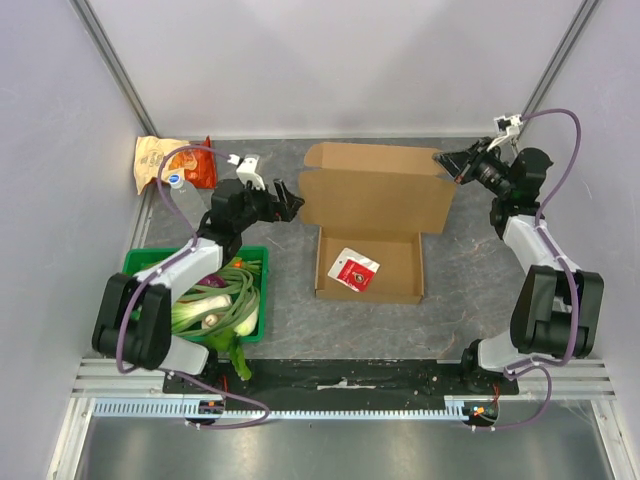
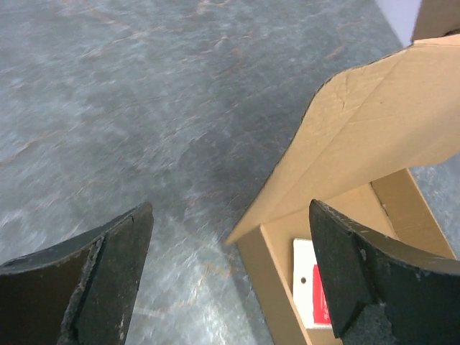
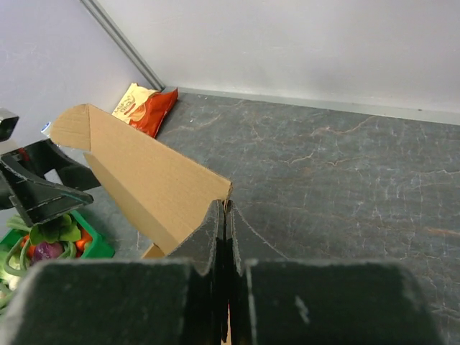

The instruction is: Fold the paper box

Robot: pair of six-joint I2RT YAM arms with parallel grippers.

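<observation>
Plainly brown paper box (image 1: 370,190); right tool (image 3: 225,207) clamped on lid corner, left tool (image 2: 230,208) apart; card (image 1: 355,270) print unreadable.

paper box (image 1: 372,195) open, lid raised; right gripper (image 1: 445,163) at lid corner

paper box (image 2: 374,136) runs off the right edge; left claw (image 2: 230,208) finger (image 2: 374,287) hides part of its card (image 2: 307,277).
</observation>
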